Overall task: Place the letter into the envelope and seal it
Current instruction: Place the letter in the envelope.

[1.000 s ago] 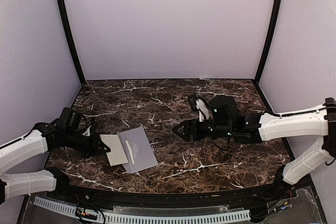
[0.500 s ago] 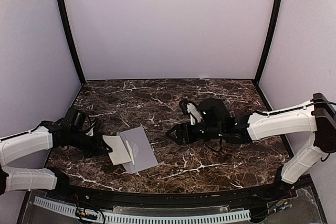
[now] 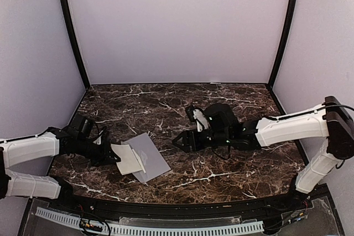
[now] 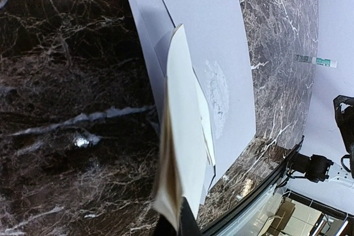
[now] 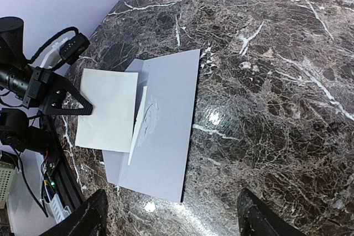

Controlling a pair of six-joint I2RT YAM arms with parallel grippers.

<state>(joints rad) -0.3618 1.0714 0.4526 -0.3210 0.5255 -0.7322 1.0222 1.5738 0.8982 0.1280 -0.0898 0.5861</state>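
Observation:
The envelope (image 3: 154, 160) lies flat on the marble table, pale grey-lavender, at the front left. It shows again in the right wrist view, envelope (image 5: 166, 131). The folded cream letter (image 3: 128, 158) overlaps the envelope's left part, and one thin edge of it stands up over the envelope. My left gripper (image 3: 113, 156) is shut on the letter's left edge; from its own wrist the letter (image 4: 182, 147) runs forward from the left gripper (image 4: 176, 222) over the envelope (image 4: 210, 37). My right gripper (image 3: 177, 141) hovers open just right of the envelope, with nothing between its fingers (image 5: 91, 219).
The dark marble table (image 3: 221, 164) ends at a black front rim (image 3: 182, 205). Lavender walls and two black corner posts (image 3: 72, 31) close in the back and sides. My left arm's gripper (image 5: 58, 100) shows in the right wrist view.
My right arm has moved left toward the envelope, jaws still open. My left gripper has pushed the letter slightly right, and the envelope has shifted a little with it.

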